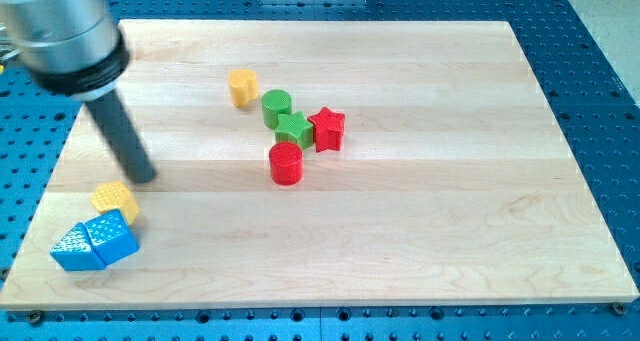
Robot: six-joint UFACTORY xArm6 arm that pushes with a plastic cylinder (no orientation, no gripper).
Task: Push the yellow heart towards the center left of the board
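Observation:
The yellow hexagon [115, 200] lies near the board's lower left corner. It touches the top of a blue cube [111, 237]. My dark rod comes down from the view's top left. My tip [147, 177] rests on the board just above and to the right of the yellow hexagon, a small gap away from it.
A blue triangle [71, 249] sits against the blue cube's left side. A second yellow block [243, 87] lies at upper centre. A green cylinder [277, 108], a green star [293, 129], a red star [327, 129] and a red cylinder [286, 164] cluster in the middle. The wooden board [450, 201] has blue pegboard around it.

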